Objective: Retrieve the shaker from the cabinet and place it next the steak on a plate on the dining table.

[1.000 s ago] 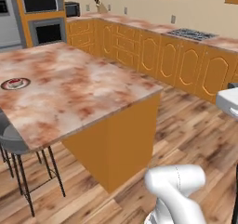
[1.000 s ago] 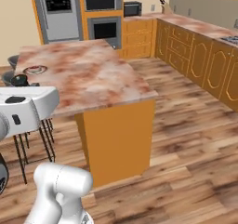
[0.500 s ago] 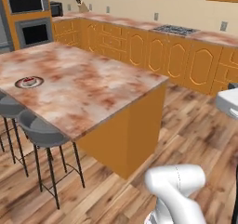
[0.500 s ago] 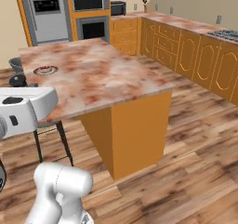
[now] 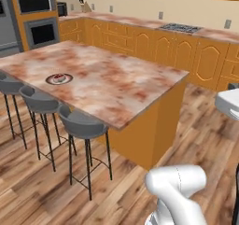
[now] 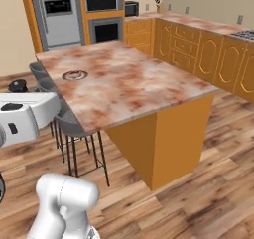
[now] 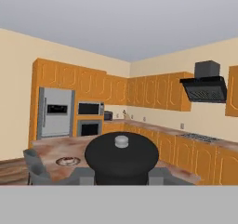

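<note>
One plate (image 5: 59, 79) with steak (image 5: 58, 77) sits on the worktop (image 5: 121, 86). Tool (image 7: 122, 172) apparently grips the shaker (image 7: 121, 158); approach the stool side, then set it down beside the steak.

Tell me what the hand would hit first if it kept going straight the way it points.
Nothing near: beyond the dark shaker between its fingers, the hand points level over the dining table; the way looks free until the far wall cabinets, though depth is unclear.

Shaker (image 7: 121, 158) body hidden (dark top faces camera); tool (image 7: 122, 175) fingertips obscured.
</note>
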Controlling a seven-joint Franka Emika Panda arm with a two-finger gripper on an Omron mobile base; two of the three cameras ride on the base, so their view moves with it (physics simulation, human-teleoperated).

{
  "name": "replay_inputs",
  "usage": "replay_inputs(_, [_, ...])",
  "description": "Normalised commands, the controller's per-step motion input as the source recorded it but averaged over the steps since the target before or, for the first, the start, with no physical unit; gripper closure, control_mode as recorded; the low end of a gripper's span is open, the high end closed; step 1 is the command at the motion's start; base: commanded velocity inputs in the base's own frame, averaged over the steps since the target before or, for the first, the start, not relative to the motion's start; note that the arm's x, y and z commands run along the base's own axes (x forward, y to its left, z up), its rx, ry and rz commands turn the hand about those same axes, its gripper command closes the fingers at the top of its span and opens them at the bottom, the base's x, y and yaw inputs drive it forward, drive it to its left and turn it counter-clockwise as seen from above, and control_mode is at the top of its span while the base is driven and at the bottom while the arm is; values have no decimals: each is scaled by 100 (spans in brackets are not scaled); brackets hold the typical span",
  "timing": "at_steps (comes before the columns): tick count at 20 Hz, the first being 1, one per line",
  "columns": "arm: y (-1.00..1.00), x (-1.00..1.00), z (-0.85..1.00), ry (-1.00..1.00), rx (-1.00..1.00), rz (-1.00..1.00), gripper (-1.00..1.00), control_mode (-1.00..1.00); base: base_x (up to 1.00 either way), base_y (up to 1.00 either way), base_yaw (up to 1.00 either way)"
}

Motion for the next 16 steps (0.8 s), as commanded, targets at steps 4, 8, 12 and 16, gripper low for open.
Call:
replay_inputs(4, [0,0,0,0,0,0,100,100,0,100,-18])
replay_inputs(8, [0,0,0,0,0,0,100,100,0,100,-20])
replay_inputs(12, [0,0,0,0,0,0,100,100,27,100,-26])
replay_inputs(16, [0,0,0,0,0,0,100,100,57,100,-36])
